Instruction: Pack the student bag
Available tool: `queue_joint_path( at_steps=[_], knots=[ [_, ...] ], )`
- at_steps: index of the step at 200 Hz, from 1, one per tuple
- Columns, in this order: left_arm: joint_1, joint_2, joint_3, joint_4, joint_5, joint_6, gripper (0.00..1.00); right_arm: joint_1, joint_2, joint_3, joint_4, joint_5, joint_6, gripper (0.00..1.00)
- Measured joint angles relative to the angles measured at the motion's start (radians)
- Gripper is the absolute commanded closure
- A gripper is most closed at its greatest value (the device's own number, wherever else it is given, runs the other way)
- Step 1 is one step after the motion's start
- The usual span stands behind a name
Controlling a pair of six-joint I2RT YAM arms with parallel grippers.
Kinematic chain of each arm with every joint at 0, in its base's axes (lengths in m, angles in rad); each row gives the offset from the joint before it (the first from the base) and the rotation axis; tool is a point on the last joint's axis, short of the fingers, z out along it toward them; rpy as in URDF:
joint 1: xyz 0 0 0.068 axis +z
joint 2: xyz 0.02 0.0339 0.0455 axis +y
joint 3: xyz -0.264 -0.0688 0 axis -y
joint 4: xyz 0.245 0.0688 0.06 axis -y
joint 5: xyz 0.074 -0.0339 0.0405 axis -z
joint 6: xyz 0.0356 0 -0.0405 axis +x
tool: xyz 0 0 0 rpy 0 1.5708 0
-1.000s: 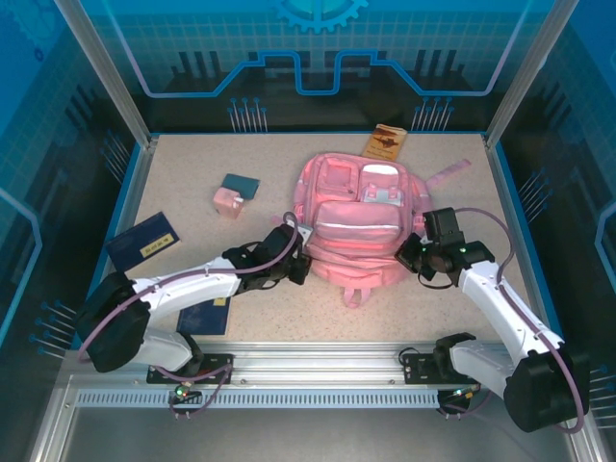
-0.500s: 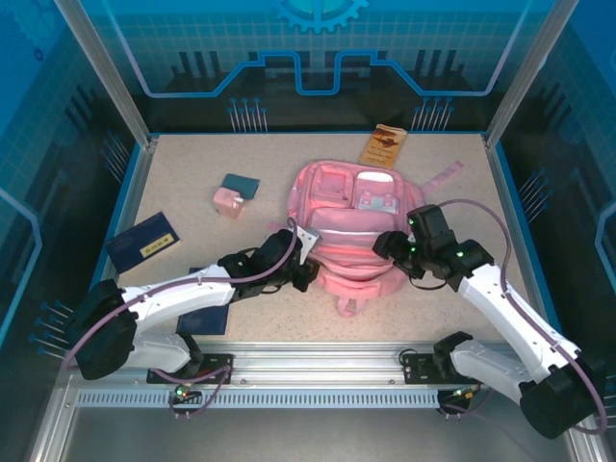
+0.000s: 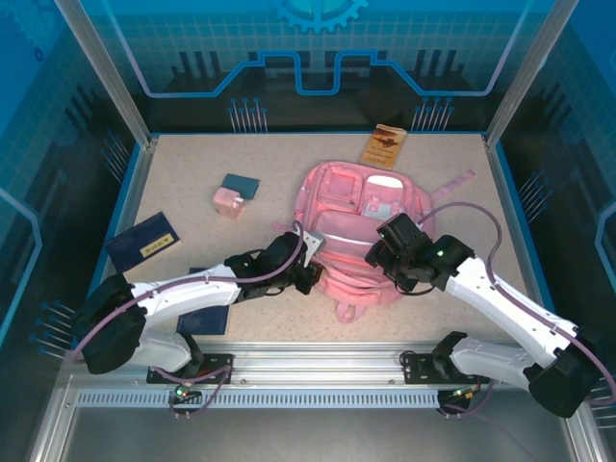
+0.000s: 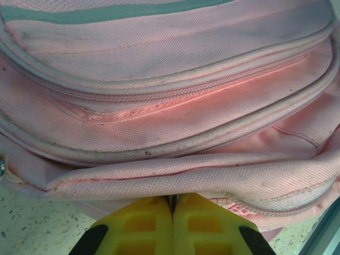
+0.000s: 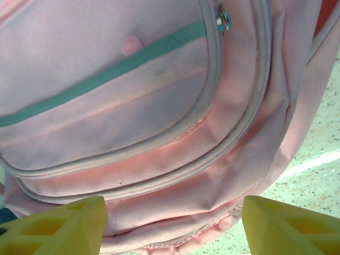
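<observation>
Right gripper point(image 5: 174, 207) has swung in from the right-edge side and popped its jaws apart. It now straddles the lower front pocket of the student bag point(image 3: 358, 197), which lies about mid-tabletop point(image 3: 192, 173), a touch toward the right edge. Left gripper point(image 4: 172, 207) is squeezed together at the bag's near-left hem; can't tell if it's actually got fabric. My guess is it's going for a zip. Tip: keep the left as an anchor, line the right up on the zip pull point(image 5: 223, 21) rather than the puffy pocket, and close on the tab only, otherwise the whole bag just drags.
</observation>
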Motion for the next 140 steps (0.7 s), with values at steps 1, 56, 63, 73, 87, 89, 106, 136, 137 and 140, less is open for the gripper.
queue_joint_path(
  at_steps=[1, 56, 63, 73, 87, 89, 106, 136, 137, 140],
  knots=[
    [0.000, 0.000, 0.000, 0.000, 0.000, 0.000, 1.00, 0.001, 0.000, 0.002, -0.002, 0.003, 0.000, 0.30],
    [0.000, 0.000, 0.000, 0.003, -0.021, -0.003, 1.00, 0.074, 0.050, 0.037, -0.043, 0.057, -0.010, 0.26],
    [0.000, 0.000, 0.000, 0.003, -0.025, -0.003, 1.00, 0.073, 0.060, 0.044, -0.042, 0.063, -0.029, 0.25],
    [0.000, 0.000, 0.000, 0.003, -0.031, -0.003, 1.00, 0.063, 0.071, 0.052, -0.039, 0.066, -0.068, 0.25],
    [0.000, 0.000, 0.000, 0.003, -0.037, -0.004, 1.00, 0.023, 0.085, 0.055, -0.021, 0.058, -0.134, 0.25],
    [0.000, 0.000, 0.000, 0.003, -0.038, -0.005, 1.00, 0.016, 0.087, 0.055, -0.018, 0.058, -0.142, 0.25],
    [0.000, -0.005, -0.005, 0.003, -0.045, -0.009, 1.00, -0.075, 0.108, 0.048, 0.030, 0.024, -0.232, 0.26],
    [0.000, -0.046, -0.040, -0.005, -0.061, -0.011, 1.00, -0.216, 0.170, 0.005, 0.149, -0.053, -0.358, 0.27],
    [0.000, -0.047, -0.040, -0.005, -0.061, -0.011, 1.00, -0.220, 0.175, 0.003, 0.153, -0.056, -0.364, 0.27],
    [0.000, -0.050, -0.043, -0.007, -0.062, -0.011, 1.00, -0.227, 0.182, 0.002, 0.162, -0.063, -0.372, 0.27]
  ],
)
